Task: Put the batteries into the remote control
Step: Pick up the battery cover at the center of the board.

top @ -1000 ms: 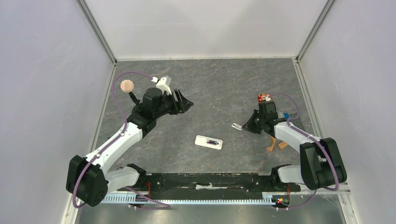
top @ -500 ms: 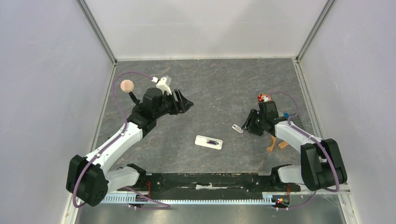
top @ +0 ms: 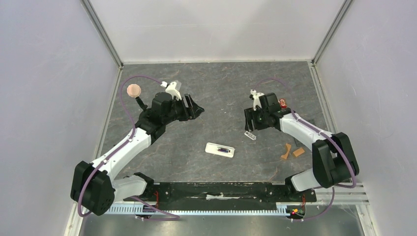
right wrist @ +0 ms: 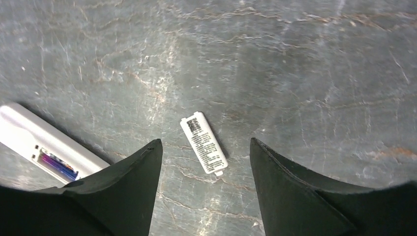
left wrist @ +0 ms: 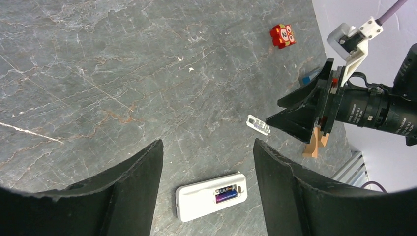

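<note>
The white remote control (top: 220,150) lies back-up on the grey table, near the front middle. Its bay holds a dark purple-blue battery (left wrist: 226,195), which also shows in the right wrist view (right wrist: 58,165). A small white labelled cover (top: 250,134) lies flat to the right of the remote control (right wrist: 29,135). My right gripper (top: 250,119) hangs open just above and behind that cover (right wrist: 203,142), its jaws empty. My left gripper (top: 195,109) is open and empty at the back left, well above the remote control (left wrist: 210,202).
A small red block (top: 282,103) sits behind the right arm. Two tan wooden pieces (top: 291,151) lie at the right front. A blue piece (left wrist: 310,76) lies near the right wall. A pink ball (top: 133,90) is beside the left arm. Walls close in the table.
The right gripper opened and let go of the white cover, which now lies on the table. That arm swung back and to the left. The left jaws widened slightly.
</note>
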Available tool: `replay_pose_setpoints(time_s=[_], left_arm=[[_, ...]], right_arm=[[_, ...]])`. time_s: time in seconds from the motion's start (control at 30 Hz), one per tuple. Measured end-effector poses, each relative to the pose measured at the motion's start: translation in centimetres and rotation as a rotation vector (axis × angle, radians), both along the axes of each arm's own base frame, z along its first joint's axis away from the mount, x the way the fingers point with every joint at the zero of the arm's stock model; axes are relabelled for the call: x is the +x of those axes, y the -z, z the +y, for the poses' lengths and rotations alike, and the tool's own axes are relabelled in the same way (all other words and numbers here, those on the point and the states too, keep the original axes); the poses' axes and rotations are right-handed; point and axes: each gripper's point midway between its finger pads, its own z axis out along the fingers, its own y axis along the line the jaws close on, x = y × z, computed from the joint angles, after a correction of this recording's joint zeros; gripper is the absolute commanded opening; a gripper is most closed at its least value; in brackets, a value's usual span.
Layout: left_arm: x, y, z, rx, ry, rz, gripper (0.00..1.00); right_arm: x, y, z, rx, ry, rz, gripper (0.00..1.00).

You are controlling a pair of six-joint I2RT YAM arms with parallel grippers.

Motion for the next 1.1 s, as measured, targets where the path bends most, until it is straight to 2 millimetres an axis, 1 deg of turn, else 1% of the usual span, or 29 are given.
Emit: replay_pose_setpoints(time_s=[0.03,0.07,0.1,0.23,0.33,0.5,0.73,0.87,1.03,1.1], left_arm=[[0.0,0.1,0.0,0.002,0.0,0.003,0.83],[0.0,0.3,0.0,0.003,0.001,0.007,0.87],[0.0,0.4,0.0,0.005,0.001,0.009,0.88],[0.0,0.4,-0.1,0.004,0.004,0.01,0.88],[0.0,0.3,-0.2,0.002,0.01,0.011,0.86],[-0.2,0.3,-0.3,-0.002,0.02,0.012,0.83],[0.2,0.6,-0.6,0.002,0.025,0.027,0.81],[0.4,0.8,-0.9,0.002,0.033,0.035,0.8],[0.6,0.6,-1.0,-0.002,0.039,0.035,0.8],[0.7,0.4,-1.1,-0.004,0.039,0.031,0.8]], right_arm=[[-0.2,0.2,0.3,-0.027,-0.041,0.006,0.68],[-0.3,0.4,0.6,-0.049,-0.07,0.01,0.68],[-0.5,0.7,0.7,-0.08,-0.103,0.015,0.68],[-1.0,1.9,0.7,-0.19,-0.182,0.047,0.65],[-1.2,2.6,0.3,-0.241,-0.206,0.084,0.63],[-1.5,3.2,0.2,-0.279,-0.257,0.124,0.61],[-2.7,4.3,0.2,-0.326,-0.305,0.181,0.54],[-3.1,4.6,0.1,-0.342,-0.312,0.198,0.44],[-3.4,4.7,0.4,-0.33,-0.29,0.216,0.28],[-3.5,4.8,0.6,-0.322,-0.28,0.226,0.25]])
